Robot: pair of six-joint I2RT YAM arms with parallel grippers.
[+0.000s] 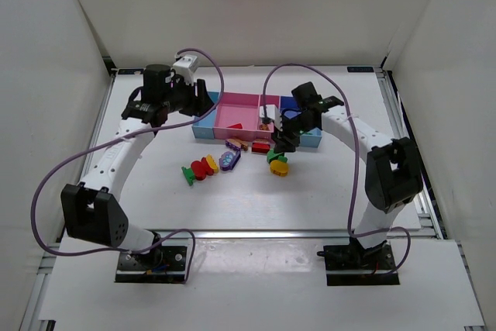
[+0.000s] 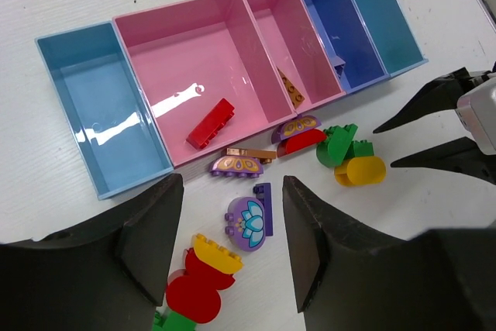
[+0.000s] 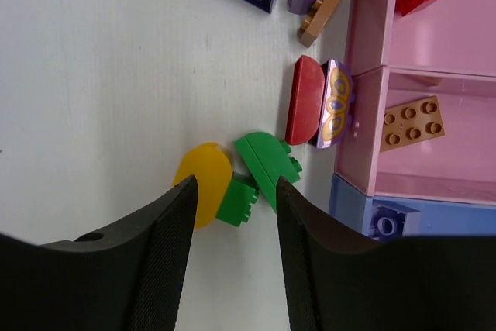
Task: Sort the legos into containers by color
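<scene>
- On the near side of the bins (image 2: pixel 178 52), and farthest from them, a small bunch of legos (image 2: pixel 201 281) in red, yellow and green lies on the table (image 2: pixel 46 191). A purple flower piece (image 2: pixel 248 222) sits just beside the bunch, a bit closer to the bins.
- Over that spot hangs the left gripper (image 2: pixel 231 184). Its fingers are wide apart and hold nothing.
- Closer to the bins, the right gripper (image 3: pixel 236 187) points down at a green piece (image 3: pixel 263 164). Its fingers are apart too, still well above the piece.
- That green piece touches a smaller green bit (image 3: pixel 236 203), and a yellow piece (image 3: pixel 203 191) sits right against that bit. If the fingers come down and shut there, I think they could pinch the yellow one as well, or push it away. The green top is round, so it might slip out.
- Right up against the front wall of the bins stand a red half-round (image 3: pixel 304 110) and a purple butterfly piece (image 3: pixel 337 106). A bump from the gripper could knock them over.
- Inside the bins, a red brick (image 2: pixel 211 123) lies in the big pink one. A brown-orange brick (image 3: pixel 411 123) lies in the thin pink one, and a purple brick (image 3: pixel 385 222) in the dark blue one.
- I see no piece in the light blue bins (image 2: pixel 85 91) at the two ends. If the green one drops in with another colour, the sorting goes wrong.
</scene>
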